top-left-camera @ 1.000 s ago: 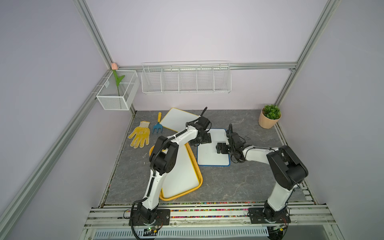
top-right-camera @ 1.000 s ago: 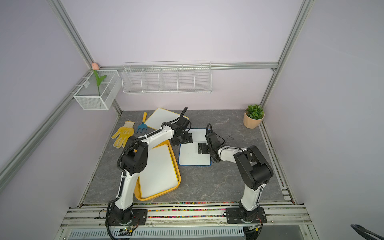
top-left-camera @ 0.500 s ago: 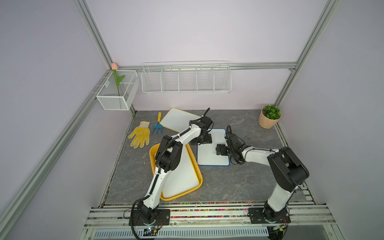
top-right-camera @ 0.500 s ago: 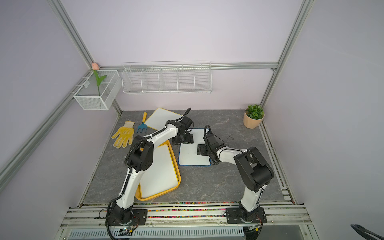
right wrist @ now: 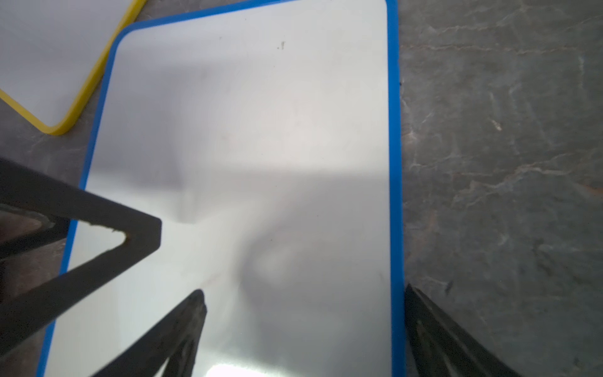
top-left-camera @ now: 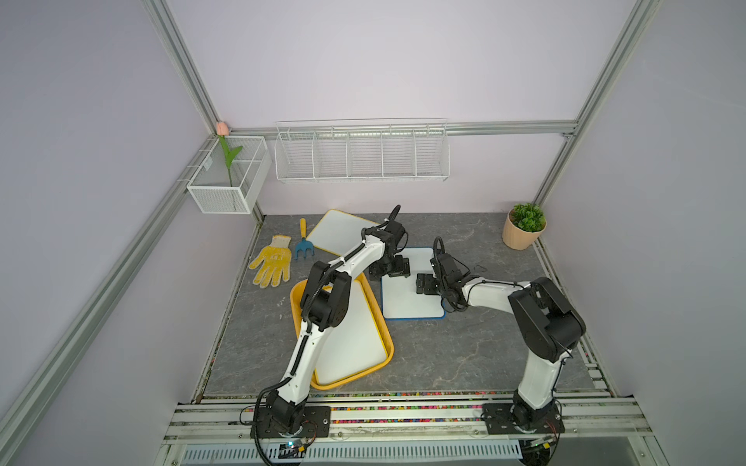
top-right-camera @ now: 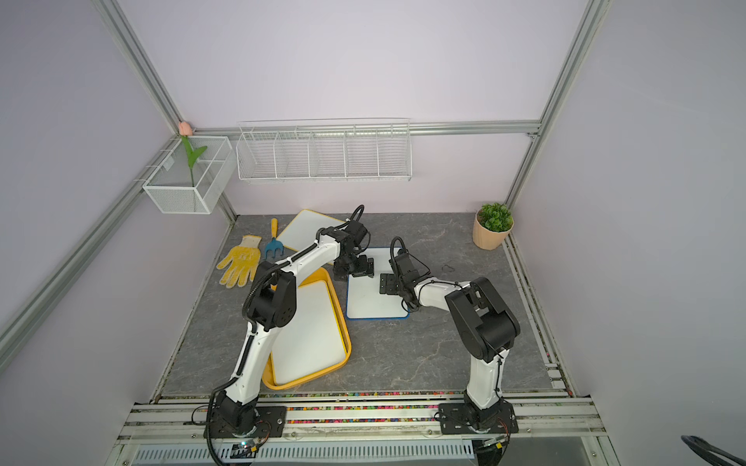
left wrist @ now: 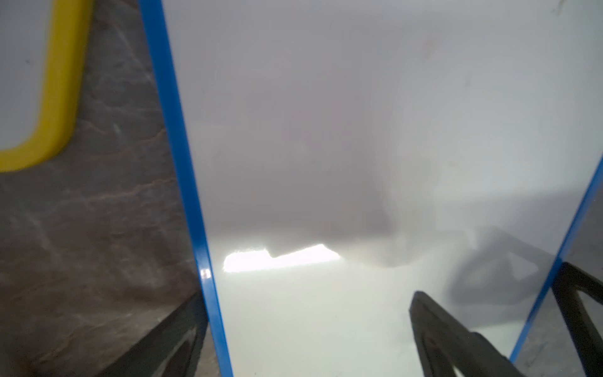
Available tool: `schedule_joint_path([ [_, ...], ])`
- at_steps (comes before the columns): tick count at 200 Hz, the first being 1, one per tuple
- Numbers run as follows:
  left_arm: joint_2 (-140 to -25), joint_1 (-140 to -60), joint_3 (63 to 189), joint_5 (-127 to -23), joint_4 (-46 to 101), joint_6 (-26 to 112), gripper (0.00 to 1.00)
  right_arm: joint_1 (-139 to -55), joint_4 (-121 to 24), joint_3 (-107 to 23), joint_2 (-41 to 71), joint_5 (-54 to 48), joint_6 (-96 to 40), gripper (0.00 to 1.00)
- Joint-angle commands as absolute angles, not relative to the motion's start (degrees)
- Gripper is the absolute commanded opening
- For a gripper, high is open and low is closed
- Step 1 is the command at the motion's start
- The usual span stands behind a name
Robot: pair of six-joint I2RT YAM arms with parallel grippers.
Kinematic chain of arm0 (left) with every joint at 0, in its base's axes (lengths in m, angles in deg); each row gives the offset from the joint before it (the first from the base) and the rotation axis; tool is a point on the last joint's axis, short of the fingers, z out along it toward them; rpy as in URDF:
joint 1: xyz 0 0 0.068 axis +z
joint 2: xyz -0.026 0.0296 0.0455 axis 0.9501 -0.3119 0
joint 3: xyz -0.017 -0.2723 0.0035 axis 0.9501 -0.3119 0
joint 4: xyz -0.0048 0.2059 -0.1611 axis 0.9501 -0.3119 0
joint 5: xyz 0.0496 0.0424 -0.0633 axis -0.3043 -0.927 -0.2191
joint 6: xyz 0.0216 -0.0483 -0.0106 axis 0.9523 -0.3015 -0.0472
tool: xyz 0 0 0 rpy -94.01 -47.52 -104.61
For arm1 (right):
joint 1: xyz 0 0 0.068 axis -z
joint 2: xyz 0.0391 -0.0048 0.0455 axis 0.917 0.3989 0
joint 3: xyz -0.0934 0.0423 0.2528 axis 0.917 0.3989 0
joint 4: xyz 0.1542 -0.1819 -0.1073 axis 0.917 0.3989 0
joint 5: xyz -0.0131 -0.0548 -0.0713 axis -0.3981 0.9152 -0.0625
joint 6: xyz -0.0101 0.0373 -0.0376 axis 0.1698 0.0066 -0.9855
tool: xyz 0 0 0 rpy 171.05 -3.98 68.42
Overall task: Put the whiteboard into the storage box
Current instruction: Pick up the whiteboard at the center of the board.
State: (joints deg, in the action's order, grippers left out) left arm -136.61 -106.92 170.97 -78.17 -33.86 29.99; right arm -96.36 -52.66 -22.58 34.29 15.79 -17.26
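Storage box point(top-left-camera: 386, 355) seems to hold one board point(top-left-camera: 355, 335). Blue-edged whiteboard point(top-left-camera: 405, 300) just right of it, ungrasped; left gripper point(top-left-camera: 390, 271) and right gripper point(top-left-camera: 422, 283) wide above it.

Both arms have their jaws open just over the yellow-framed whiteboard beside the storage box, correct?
No: the frame colour is wrong. The board under the left gripper and right gripper, jaws open, is the blue-framed whiteboard, beside the storage box; both wrist views show its blue border. The yellow-framed whiteboard lies farther back.
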Motion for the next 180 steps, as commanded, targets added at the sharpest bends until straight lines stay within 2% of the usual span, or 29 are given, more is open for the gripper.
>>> schedule_joint_path([
  [1,-142.11,-110.58,167.30,-61.46,-33.62,30.76,0.96,-97.15,-48.19,-17.52,39.54,-7.89,-9.71,0.95],
  [43,-142.26,-110.58,166.26,-62.48,-32.71,31.33,0.96,-94.85,-48.77,-17.68,35.10,-18.96,-0.16,0.94],
  [90,-142.48,-110.67,165.99,-64.00,-32.00,31.89,0.95,-93.14,-52.82,-16.41,32.13,-26.09,12.19,0.92],
  [180,-141.59,-110.85,163.26,-64.41,-29.78,32.10,0.95,-89.08,-67.93,-8.80,31.49,-31.06,33.69,0.92],
])
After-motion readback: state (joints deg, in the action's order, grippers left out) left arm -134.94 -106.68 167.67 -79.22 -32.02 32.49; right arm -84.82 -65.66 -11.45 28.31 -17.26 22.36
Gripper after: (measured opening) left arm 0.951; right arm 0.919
